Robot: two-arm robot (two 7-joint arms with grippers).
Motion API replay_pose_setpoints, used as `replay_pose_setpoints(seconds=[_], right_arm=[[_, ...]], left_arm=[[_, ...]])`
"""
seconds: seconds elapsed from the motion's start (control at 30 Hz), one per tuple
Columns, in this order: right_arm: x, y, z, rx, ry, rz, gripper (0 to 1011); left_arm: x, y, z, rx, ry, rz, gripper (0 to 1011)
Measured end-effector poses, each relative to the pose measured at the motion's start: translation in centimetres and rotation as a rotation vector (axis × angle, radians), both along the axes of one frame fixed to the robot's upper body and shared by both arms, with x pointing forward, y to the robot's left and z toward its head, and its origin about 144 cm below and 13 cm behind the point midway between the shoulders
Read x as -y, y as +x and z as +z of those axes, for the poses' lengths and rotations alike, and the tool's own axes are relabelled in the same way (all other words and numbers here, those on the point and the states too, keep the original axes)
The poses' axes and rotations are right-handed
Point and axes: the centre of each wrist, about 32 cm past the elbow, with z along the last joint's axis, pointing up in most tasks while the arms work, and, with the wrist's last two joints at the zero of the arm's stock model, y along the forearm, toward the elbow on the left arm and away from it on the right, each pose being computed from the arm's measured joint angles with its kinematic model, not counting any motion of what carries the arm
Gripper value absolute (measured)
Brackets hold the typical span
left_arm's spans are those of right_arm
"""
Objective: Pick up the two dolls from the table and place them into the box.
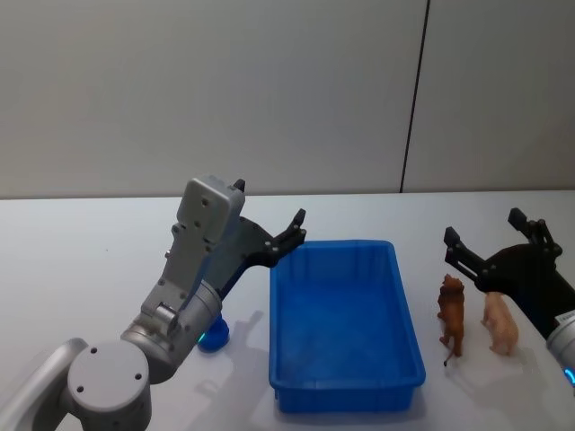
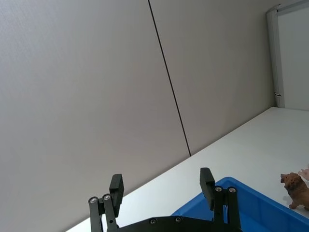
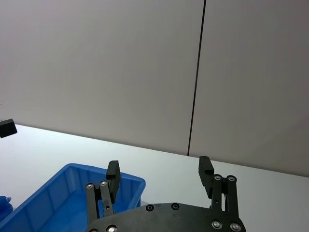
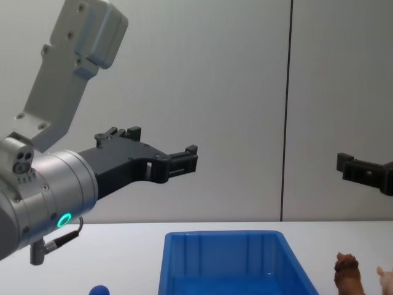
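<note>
Nothing has been placed yet. Nearest, on the white table (image 1: 108,269), the small bright blue figure with a rounded top (image 1: 214,337) stands just left of the bright blue rectangular plastic bin (image 1: 409,337), partly behind the left arm. The bin's floor looks bare. To the bin's right, near its rim, stands the small brown animal figure (image 1: 452,314), with a paler tan figure (image 1: 500,325) just beside it on the far-right side. Both pickups and both drops remain.

Farther back, the left gripper (image 1: 292,233) hangs by the bin's far left corner and the right gripper (image 1: 481,226) beyond the brown figure. Each wrist view gives what the head view leaves unclear: both pairs of jaws are spread wide and hold nothing. The chest view adds height: both grippers sit well above the table, against the grey wall (image 4: 233,92).
</note>
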Motion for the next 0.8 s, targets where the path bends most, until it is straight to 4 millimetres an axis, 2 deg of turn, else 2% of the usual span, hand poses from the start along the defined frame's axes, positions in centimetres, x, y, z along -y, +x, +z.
replay_pose_setpoints(seconds=[0.4,0.8], right_arm=[[0.6,0.2,-0.2,-0.022,0.007,-0.001,1001],[4.5,0.4,-1.3,-0.143,-0.008,-0.024,1001]], left_arm=[[0.0,0.0,0.0,0.0,0.0,0.0,1001],[0.0,0.0,0.0,0.0,0.0,0.0,1001]])
